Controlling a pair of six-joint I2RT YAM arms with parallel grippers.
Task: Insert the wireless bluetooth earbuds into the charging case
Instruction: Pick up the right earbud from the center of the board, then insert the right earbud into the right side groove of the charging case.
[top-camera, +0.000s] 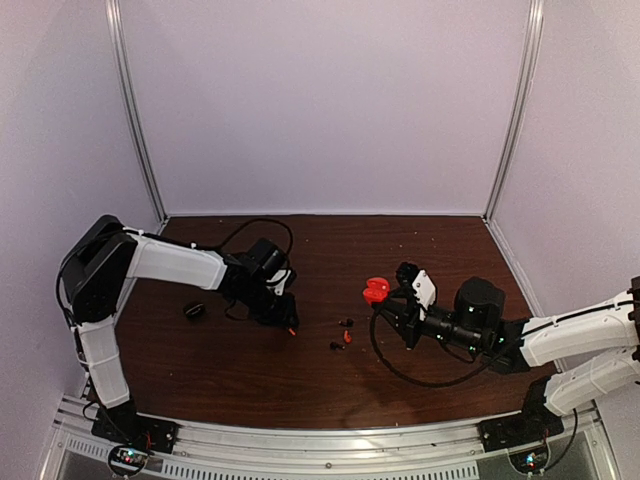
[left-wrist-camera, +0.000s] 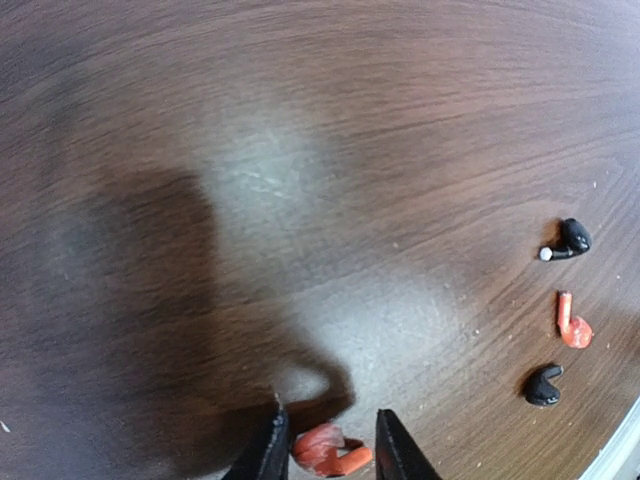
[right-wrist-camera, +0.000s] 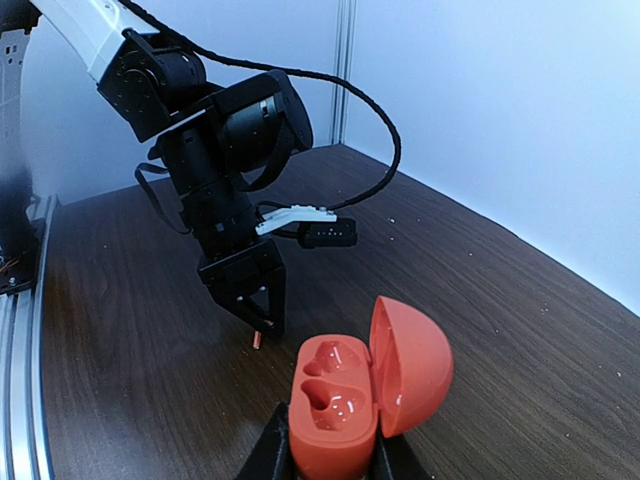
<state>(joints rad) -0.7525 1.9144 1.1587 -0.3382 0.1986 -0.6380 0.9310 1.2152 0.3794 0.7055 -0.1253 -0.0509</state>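
My left gripper (top-camera: 288, 322) is part open around a red earbud (left-wrist-camera: 328, 450), low over the table; the fingers (left-wrist-camera: 268, 452) don't grip it yet. It also shows in the right wrist view (right-wrist-camera: 258, 340) as a stem poking out below the fingertips. My right gripper (top-camera: 392, 300) is shut on the open red charging case (right-wrist-camera: 335, 410), lid (right-wrist-camera: 412, 365) tipped up to the right, both sockets empty. Two black earbuds (left-wrist-camera: 570, 238) (left-wrist-camera: 543, 385) and a second red earbud (left-wrist-camera: 572, 325) lie on the table between the grippers.
A black case (top-camera: 194, 310) lies on the brown table (top-camera: 450, 250) left of the left gripper. Cables loop round both arms. White walls close in the back and sides; a metal rail (top-camera: 330, 440) runs along the near edge.
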